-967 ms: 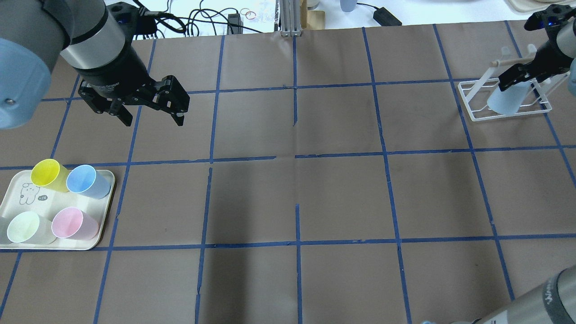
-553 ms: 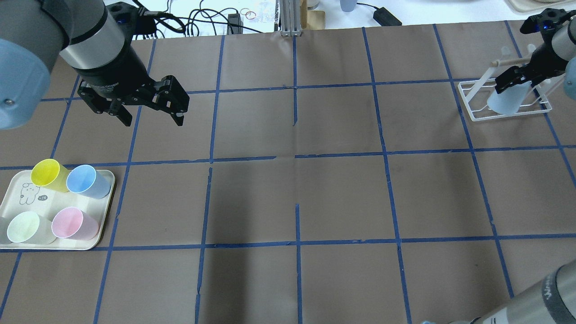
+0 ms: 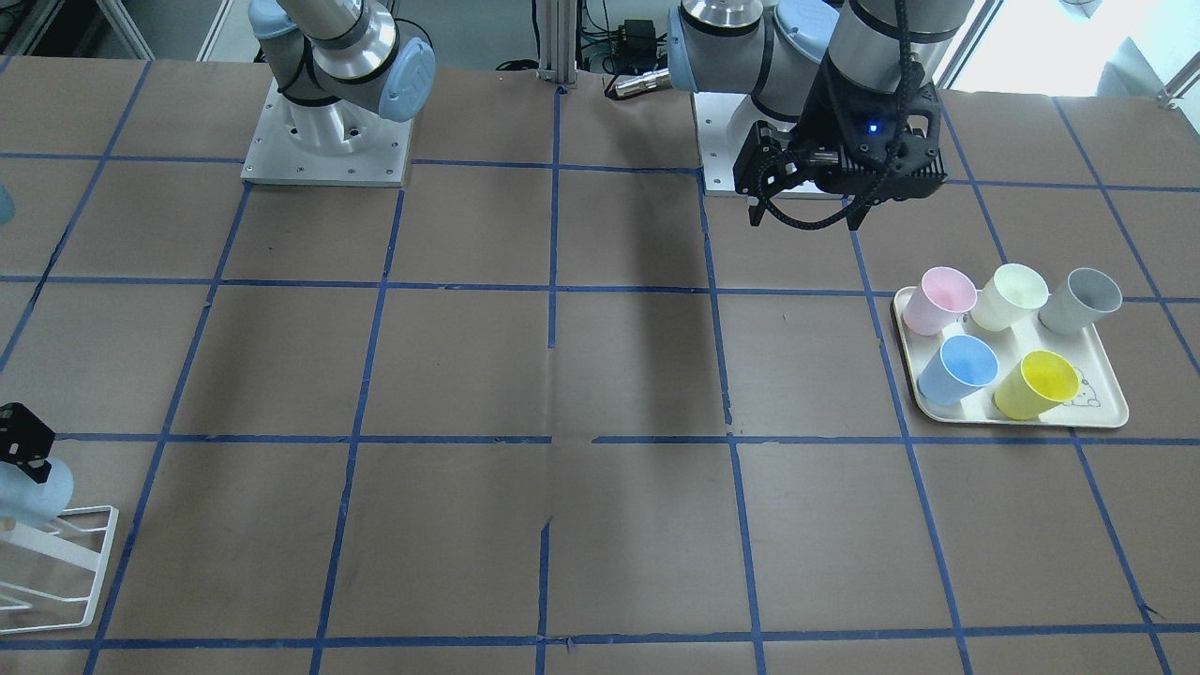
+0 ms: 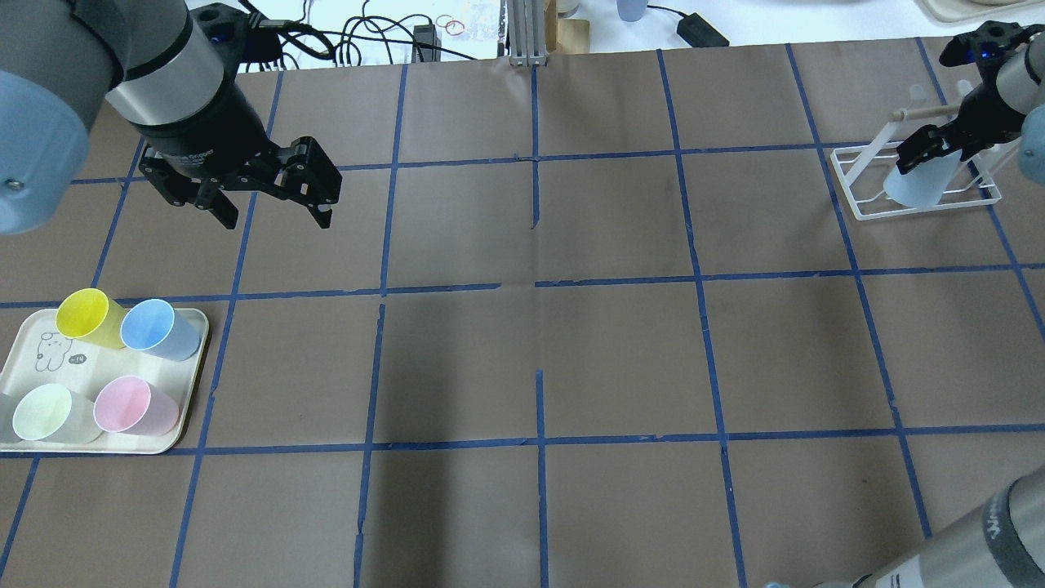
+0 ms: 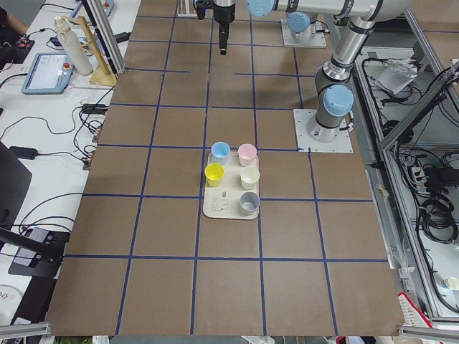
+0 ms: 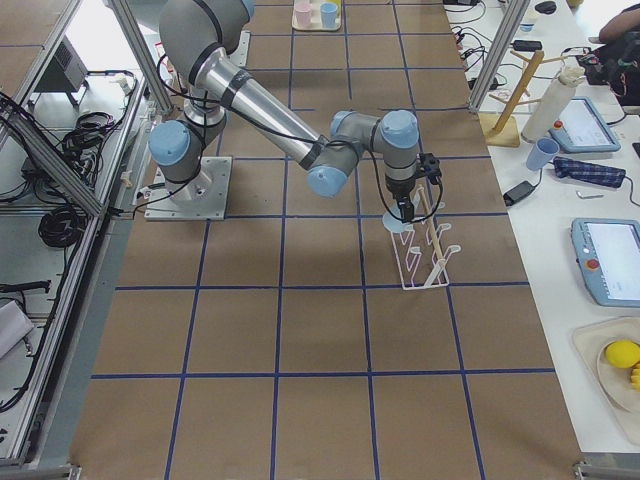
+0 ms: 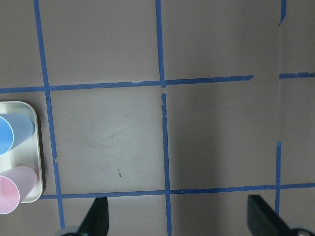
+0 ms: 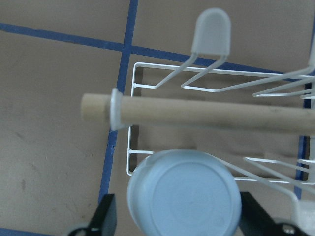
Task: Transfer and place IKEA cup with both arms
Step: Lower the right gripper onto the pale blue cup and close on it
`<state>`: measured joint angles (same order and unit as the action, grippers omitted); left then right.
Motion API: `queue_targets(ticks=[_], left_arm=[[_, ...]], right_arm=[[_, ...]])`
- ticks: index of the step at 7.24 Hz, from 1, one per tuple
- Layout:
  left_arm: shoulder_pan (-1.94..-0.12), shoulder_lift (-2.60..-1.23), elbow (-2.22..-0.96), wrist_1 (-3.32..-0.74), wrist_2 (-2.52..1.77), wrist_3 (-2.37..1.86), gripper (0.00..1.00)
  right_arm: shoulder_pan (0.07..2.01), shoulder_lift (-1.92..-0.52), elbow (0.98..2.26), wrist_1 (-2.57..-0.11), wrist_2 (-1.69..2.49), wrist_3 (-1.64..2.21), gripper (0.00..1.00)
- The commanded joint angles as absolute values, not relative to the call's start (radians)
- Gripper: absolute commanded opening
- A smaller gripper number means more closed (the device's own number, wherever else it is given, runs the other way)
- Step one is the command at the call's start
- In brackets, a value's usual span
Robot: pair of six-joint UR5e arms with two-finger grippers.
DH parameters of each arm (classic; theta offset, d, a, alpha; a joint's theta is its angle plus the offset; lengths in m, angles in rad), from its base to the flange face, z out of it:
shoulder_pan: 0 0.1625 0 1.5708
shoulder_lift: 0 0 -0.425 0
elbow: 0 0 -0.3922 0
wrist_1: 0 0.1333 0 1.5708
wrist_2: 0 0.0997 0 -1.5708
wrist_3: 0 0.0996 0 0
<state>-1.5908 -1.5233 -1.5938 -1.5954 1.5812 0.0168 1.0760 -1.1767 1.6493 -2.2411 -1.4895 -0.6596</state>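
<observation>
Cup (image 8: 184, 201) sits mouth-down on the white wire rack (image 6: 425, 255), its flat base turned up toward the right wrist camera. Colour is very pale icy blue. It leans a little on its peg, at the rack's end nearer the table's middle, just below the rack's wooden rod (image 8: 206, 112).

Right gripper (image 8: 177, 196) is at the rack, down over the cup. One black finger (image 8: 106, 216) stands on each side of the cup's base. Jaws are spread wide. A narrow gap shows between one finger and the cup wall. The other finger is at or very near the wall, and I cannot tell whether it touches. No grip is closed on the cup.

Left gripper (image 4: 277, 219) is well apart from the rack, across the table's width from it. It hangs above bare brown paper with its jaws spread wide and nothing between them. Its wrist view shows only blue tape lines and the corner of a tray with parts of the blue and pink cups.

Cream tray (image 4: 49, 359) lies at the table's end farthest from the rack, near the left gripper but not under it. It holds five upright cups:
- yellow cup (image 3: 1031, 384)
- deeper blue cup (image 3: 961, 367)
- pink cup (image 3: 942, 298)
- pale cream-green cup (image 3: 1008, 295)
- grey cup (image 3: 1083, 300)

The yellow and blue cups stand on the tray's long edge that points the way the rack's side of the table lies. The other three stand on the edge nearer the robot's bases.

Table (image 4: 620, 359) between rack and tray is brown paper under a blue tape grid.
</observation>
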Motion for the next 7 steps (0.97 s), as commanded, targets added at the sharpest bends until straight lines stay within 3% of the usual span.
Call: queue_targets(ticks=[1, 3, 4, 7], left_arm=[[-1.591, -1.523, -1.594, -1.595, 1.580, 0.017, 1.00], [-1.591, -1.522, -1.592, -1.595, 1.575, 0.009, 1.00], [-1.592, -1.520, -1.592, -1.595, 1.574, 0.006, 1.00], [-1.589, -1.519, -1.591, -1.597, 1.494, 0.008, 1.00]], right_arm=[[1.075, -1.180, 1.649, -2.241, -1.493, -0.660, 0.40], [1.075, -1.195, 1.648, -2.240, -1.502, -0.660, 0.11], [1.075, -1.203, 1.643, -2.237, -1.505, -0.660, 0.06], [1.077, -1.296, 1.640, -2.201, -1.509, -0.663, 0.06]])
